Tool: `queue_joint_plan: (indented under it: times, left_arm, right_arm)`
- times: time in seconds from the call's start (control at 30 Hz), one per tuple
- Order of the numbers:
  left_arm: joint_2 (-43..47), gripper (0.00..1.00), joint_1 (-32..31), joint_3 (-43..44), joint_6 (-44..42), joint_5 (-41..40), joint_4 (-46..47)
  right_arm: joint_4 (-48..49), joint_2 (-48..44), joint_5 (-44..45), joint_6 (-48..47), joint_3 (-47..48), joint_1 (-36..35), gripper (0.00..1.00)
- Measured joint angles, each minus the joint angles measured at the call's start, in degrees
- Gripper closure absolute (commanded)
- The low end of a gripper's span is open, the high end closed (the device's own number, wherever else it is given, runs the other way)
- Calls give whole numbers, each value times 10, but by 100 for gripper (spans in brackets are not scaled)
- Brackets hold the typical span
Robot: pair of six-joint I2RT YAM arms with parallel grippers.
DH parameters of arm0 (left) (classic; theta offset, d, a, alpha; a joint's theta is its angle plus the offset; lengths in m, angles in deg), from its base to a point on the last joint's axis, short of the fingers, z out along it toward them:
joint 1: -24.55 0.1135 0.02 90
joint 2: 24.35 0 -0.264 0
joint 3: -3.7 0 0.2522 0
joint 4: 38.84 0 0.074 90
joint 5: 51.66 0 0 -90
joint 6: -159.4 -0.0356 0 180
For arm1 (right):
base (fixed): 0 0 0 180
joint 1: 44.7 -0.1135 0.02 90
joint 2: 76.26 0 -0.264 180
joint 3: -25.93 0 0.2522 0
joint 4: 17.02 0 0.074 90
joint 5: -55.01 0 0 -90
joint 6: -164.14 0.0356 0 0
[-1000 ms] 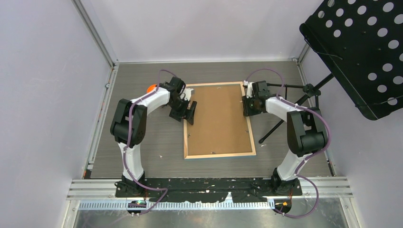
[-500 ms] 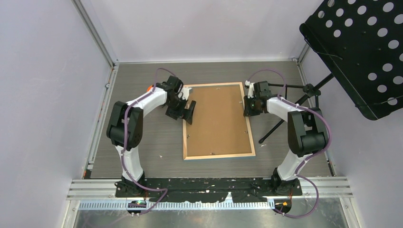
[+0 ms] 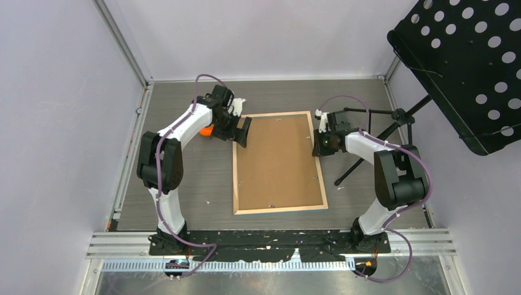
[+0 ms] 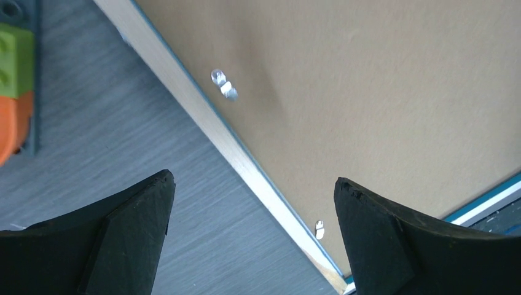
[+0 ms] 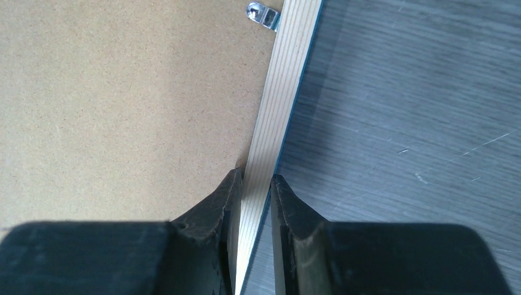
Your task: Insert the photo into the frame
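- On the grey table (image 3: 184, 178), between the two arms, the frame (image 3: 279, 210) lies flat with its light wood back up. A thin line of blue shows along the outer edge.
- Inside the frame sits a plain brown backing board (image 3: 278, 163) that fills the opening. Small metal tabs (image 4: 224, 83) stand along the inner edge of the rail.
- Photo: I cannot tell whether it lies beneath the board, as only the board's surface shows.
- Left gripper (image 4: 252, 181): jaws spread wide and holding nothing. It hangs over the frame's left rail near the far corner — one finger above the table, the other above the board.
- Right gripper (image 5: 255, 178): fingers drawn close, pinching the frame's right rail — one fingertip on the board side, the other on the outer blue edge.
- An orange-and-green block (image 4: 12, 80) lies on the table just left of the left gripper, apart from the frame.
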Motion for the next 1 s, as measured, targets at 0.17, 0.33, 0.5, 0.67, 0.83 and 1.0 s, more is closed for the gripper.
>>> queue_joint_plan:
  times: [0.17, 0.33, 0.5, 0.67, 0.83, 1.0]
  left_arm:
    - [-37, 0, 1, 61, -4, -3, -13]
    - [-79, 4, 1, 73, -4, -6, -27]
    - [-102, 10, 1, 73, -4, -13, -41]
    - [-114, 16, 1, 84, -4, -21, -46]
    - [-127, 21, 1, 99, -4, -24, -47]
    - [-135, 26, 1, 101, -3, -32, -45]
  right_arm:
    - [-3, -12, -5, 6, -13, -10, 94]
    - [-6, -14, -8, 8, -14, -14, 94]
    - [-6, -17, -9, 8, -17, -14, 94]
    - [-9, -21, -8, 5, -20, -16, 94]
    - [-9, -21, -8, 2, -20, -16, 94]
    - [-9, -21, -9, 0, -20, -17, 94]
